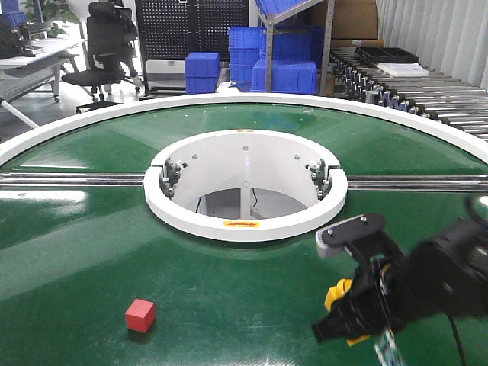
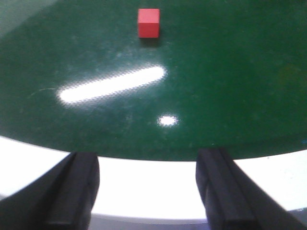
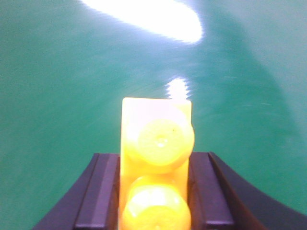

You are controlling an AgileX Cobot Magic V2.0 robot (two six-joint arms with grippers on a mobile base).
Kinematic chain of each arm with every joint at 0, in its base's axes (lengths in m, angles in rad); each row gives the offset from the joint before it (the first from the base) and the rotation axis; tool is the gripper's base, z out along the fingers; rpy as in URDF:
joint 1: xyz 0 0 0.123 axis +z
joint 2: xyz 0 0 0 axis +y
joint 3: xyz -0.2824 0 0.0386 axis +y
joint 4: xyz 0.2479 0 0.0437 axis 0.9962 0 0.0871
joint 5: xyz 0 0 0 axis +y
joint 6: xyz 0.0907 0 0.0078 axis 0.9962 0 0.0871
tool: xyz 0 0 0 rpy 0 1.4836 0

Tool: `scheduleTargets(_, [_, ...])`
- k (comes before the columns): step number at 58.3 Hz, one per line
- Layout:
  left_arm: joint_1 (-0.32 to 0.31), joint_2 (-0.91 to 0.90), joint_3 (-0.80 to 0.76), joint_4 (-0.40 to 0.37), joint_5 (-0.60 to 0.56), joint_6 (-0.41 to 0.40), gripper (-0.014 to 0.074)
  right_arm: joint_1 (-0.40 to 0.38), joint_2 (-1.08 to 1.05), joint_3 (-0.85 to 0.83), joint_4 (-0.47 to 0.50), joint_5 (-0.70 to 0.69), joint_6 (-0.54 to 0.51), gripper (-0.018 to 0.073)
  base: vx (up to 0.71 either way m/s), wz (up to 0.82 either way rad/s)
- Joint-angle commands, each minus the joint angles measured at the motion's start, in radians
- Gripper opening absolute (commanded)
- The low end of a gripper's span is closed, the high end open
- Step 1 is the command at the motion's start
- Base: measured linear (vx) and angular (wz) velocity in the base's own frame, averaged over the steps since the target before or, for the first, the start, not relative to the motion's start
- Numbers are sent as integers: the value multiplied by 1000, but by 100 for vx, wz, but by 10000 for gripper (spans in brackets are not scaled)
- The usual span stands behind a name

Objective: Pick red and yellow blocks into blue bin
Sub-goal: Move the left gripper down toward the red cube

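Right gripper [image 3: 156, 191]: clenched on yellow brick [image 3: 156, 139]
Left gripper [image 2: 146, 191]: jaws released
Red cube [image 1: 140, 315]: on table [image 1: 229, 290]
Blue crates [image 1: 286, 76]: contents unseen

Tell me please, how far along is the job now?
Done: nothing is binned yet. In hand: the right gripper is shut on the yellow brick. Left: the red cube sits untouched on the green table, the left gripper open and apart from it; both blocks await binning.

High front view over green table [image 1: 229, 290]; close, low wrist views; red cube [image 1: 140, 315] shared front-left.
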State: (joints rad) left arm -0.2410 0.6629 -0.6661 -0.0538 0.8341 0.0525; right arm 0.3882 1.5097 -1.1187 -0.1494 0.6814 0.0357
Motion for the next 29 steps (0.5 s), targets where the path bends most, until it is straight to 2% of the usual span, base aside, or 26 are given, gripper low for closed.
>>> scheduleTargets(1, [-9, 110, -73, -57, -95, 49, 534, 25, -105, 15, -12, -66, -36, 221, 0, 0])
scheduleTargets(13, [-9, 375, -209, -187, -186, 177, 534, 32, -165, 32, 3, -59, -30, 223, 0, 0])
scheduleTargets(18, [-9, 507, -289, -243, -217, 273, 536, 32, -166, 32, 6, -59, -22, 223, 0, 0])
scheduleTargets(23, [-9, 609, -357, -248, -225, 332, 554, 32, -164, 32, 6, -59, -22, 223, 0, 0])
scheduleTargets(29, [-9, 730, -436, -246, -243, 339, 595, 32, -164, 32, 6, -59, -22, 225, 0, 0])
